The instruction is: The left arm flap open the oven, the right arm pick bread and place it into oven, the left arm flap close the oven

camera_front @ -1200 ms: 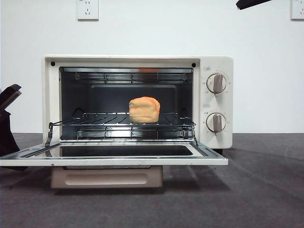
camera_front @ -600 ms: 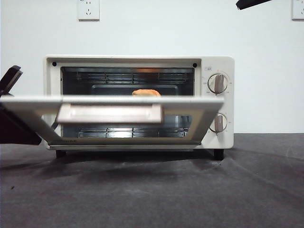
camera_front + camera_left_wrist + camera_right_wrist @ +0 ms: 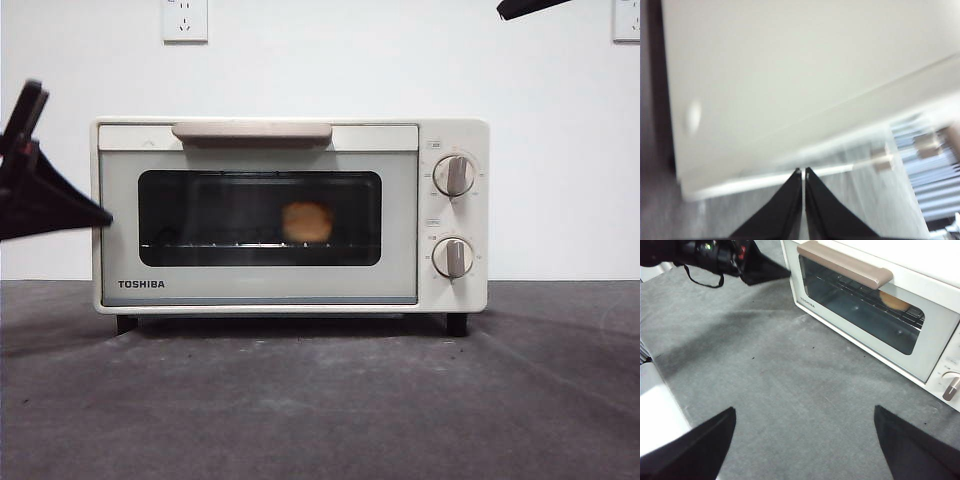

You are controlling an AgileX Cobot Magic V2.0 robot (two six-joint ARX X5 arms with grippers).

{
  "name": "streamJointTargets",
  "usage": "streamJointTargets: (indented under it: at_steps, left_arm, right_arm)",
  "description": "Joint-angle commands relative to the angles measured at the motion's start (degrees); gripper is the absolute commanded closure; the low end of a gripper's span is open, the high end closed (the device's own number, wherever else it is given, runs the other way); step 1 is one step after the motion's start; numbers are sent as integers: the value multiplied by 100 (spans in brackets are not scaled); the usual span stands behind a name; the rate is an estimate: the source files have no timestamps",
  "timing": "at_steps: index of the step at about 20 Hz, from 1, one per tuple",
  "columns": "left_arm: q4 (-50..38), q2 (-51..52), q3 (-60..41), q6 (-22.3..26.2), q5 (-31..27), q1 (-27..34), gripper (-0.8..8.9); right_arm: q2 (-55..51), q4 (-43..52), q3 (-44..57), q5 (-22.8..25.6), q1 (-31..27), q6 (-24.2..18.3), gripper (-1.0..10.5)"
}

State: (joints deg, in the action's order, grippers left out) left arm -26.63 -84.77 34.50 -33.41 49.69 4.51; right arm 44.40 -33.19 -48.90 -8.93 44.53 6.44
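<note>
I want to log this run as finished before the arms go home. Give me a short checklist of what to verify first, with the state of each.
1. Oven door shut flush, handle at the top: ok.
2. Bread inside on the rack, seen through the glass: ok.
3. Left pincer holds nothing, jaws together: ok.
4. Left pincer clear of the oven: cannot tell; its tip sits right at the oven's side.
5. Right pincer open, holding nothing, above the bare mat in front of the oven: ok.
</note>
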Motion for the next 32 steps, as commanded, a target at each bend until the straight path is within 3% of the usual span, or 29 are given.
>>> streamJointTargets:
  at_steps: [1, 8, 15, 32]
  left_arm:
    - [-7, -66, 28, -35, 26, 2, 798]
    - [22, 162, 28, -72, 94, -39, 798]
    - [483, 1196, 31, 57, -48, -205, 798]
    - [4417, 4555, 243, 2100, -1899, -962, 797]
  right_arm:
    - [46, 57, -57, 13, 39, 68, 519]
    - [48, 59, -57, 20, 39, 66, 519]
    - [48, 61, -57, 39, 39, 61, 519]
    - [48, 107, -57, 306, 37, 61, 519]
